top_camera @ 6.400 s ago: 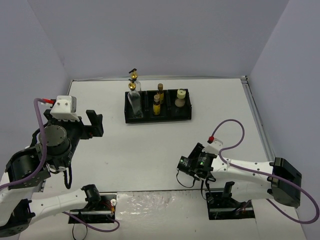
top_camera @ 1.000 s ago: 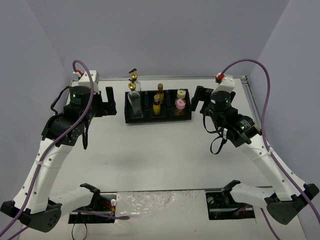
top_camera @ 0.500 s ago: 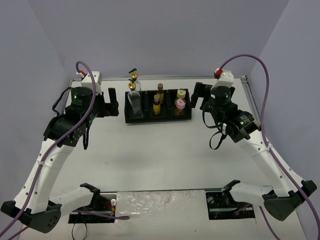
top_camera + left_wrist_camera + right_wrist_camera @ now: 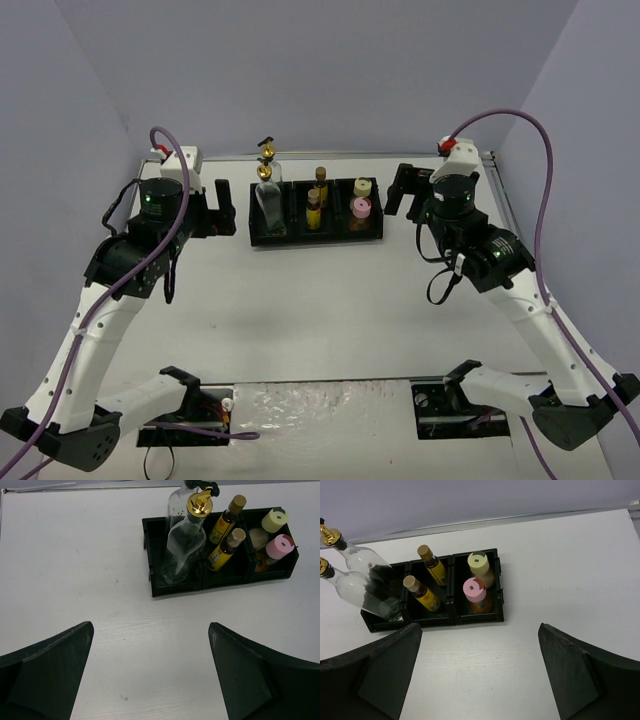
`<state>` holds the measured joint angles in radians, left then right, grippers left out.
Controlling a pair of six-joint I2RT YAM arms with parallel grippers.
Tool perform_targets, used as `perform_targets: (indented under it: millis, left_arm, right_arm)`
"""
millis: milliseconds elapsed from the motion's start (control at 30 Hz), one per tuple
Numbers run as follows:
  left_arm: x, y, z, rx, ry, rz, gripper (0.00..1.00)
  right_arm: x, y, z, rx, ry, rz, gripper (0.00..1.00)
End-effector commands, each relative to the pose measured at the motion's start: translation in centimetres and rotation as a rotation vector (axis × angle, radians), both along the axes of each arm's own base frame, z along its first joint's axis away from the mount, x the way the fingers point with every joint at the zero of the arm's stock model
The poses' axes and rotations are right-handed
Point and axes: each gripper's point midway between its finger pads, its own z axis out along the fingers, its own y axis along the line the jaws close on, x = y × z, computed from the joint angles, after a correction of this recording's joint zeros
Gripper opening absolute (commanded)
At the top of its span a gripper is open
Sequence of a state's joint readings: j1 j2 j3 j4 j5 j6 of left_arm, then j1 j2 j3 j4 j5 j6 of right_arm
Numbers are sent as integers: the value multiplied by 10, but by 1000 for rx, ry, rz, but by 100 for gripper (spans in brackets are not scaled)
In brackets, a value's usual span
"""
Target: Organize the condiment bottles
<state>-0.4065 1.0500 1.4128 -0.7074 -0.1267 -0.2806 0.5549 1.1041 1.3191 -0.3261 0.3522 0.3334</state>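
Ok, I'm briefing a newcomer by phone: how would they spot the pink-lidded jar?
Find the black three-compartment plastic tray on the white table. Its right-hand compartment holds two squat jars. The pink-lidded jar is the nearer one; the jar behind has a pale yellow lid.

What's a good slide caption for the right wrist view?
Open right gripper facing the black tray, six condiment bottles sorted in pairs across its three compartments.
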Motion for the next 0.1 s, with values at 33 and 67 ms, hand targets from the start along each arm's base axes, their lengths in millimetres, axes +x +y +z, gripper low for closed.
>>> perform_targets:
  millis: [33,67]
  left_arm:
    - [0,-1,32,-34,-96,-12,97]
    - [1,-1,31,-27,-89,-12,97]
  right_arm:
    - [4,-5,43,36,-112,-14,100]
    - [5,-4,40,30,-101,-16,100]
